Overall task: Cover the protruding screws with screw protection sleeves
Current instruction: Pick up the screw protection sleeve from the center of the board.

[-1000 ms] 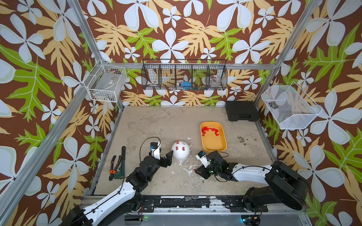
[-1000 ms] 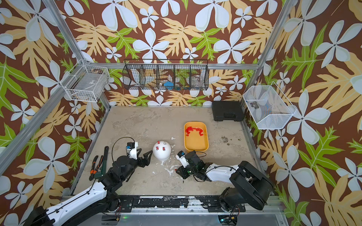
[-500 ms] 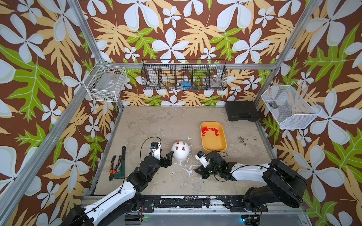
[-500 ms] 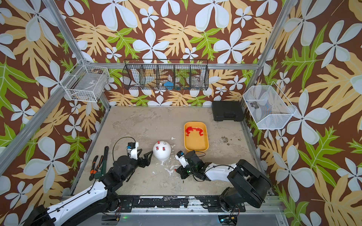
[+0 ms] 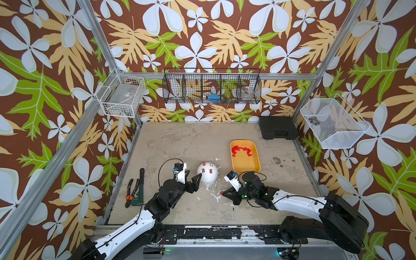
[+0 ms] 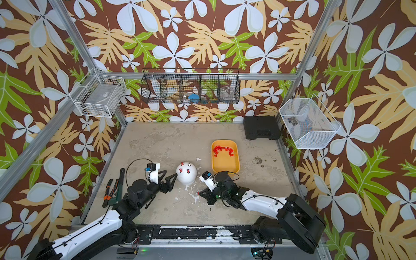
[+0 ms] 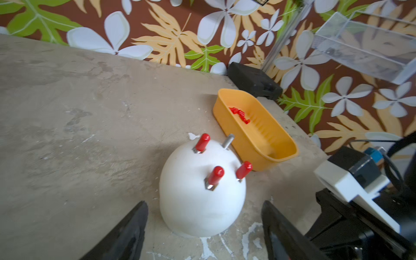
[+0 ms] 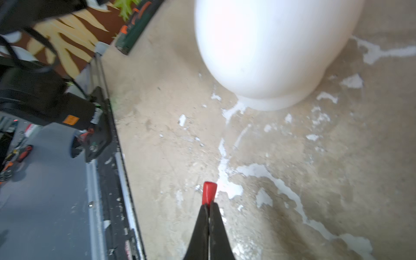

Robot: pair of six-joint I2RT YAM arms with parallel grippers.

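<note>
Two low arms, right gripper (image 8: 209, 206) pinching red sleeve (image 8: 209, 192).

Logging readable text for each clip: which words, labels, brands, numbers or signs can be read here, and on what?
No text can be read in any view.
Orange sticker on the black arm housing, right wrist view: markings too blurred to read.
White dome, orange-yellow tray, black case, pliers: no lettering shows.

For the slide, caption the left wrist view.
White dome with three red-sleeved screws and one bare screw, framed by the open left tool.
</note>
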